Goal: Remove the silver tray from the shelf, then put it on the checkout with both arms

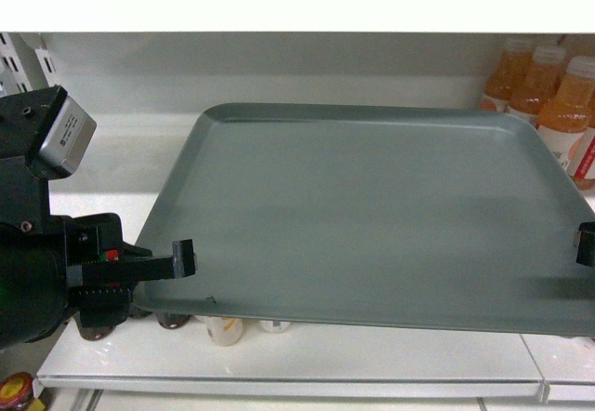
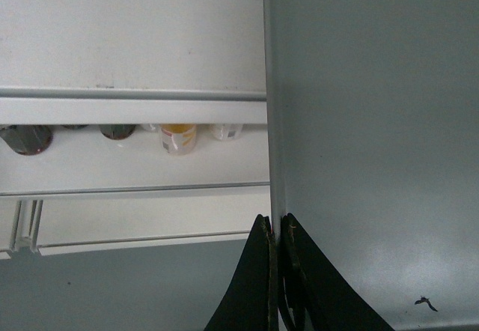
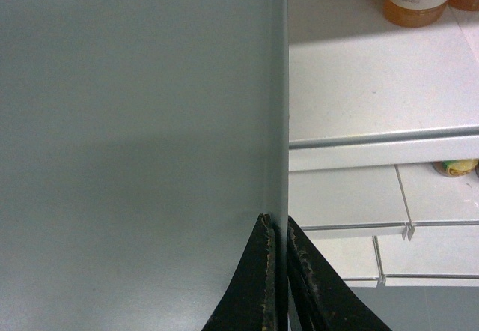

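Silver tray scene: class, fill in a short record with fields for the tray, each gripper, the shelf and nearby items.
Tray: silver tray, flat, front edge overhanging the shelf
Left gripper: jaws shut on the tray's left rim
Right gripper: jaws shut on the tray's right rim
Mark: small scratch near the left grip
Nearby: orange drink bottles at the right, behind the tray

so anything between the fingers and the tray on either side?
No. Both grippers are already shut on the silver tray: left gripper pinches its left rim, right gripper its right rim. Nothing sits in between.
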Tool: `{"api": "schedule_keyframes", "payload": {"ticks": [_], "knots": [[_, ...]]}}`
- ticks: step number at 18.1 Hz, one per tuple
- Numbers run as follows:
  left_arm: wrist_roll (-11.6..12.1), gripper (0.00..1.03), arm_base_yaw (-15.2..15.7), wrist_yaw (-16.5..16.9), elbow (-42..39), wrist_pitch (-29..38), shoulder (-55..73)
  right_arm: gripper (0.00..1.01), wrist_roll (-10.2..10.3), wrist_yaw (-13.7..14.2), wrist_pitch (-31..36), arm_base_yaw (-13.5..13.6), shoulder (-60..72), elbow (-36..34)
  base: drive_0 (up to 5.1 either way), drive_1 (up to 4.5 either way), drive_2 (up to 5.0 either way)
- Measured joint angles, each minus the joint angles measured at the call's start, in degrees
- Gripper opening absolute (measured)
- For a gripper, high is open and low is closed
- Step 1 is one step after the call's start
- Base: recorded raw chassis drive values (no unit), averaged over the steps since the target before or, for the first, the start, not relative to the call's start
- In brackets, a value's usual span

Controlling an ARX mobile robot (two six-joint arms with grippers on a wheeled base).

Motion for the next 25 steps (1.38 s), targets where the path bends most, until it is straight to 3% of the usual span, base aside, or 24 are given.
{"api": "schedule_keyframes", "payload": {"ticks": [11,20,25], "knots": [[0.0,0.03,0.0,0.0,0.0,0.0,0.0,0.04,0.0,0.0,0.0,0.0,0.0,0.0,0.1,-3.96,4.1],[0.0,0.03,0.0,0.0,0.0,0.2,0.0,0.04,0.0,0.0,0.2,0.0,0.0,0.0,3.0,-4.92,2.0],[-0.2,0.03,0.0,0.0,0.0,0.2,0.1,0.04,0.0,0.0,0.2,-0.1,0.0,0.0,0.1,-4.06,4.3]]}}
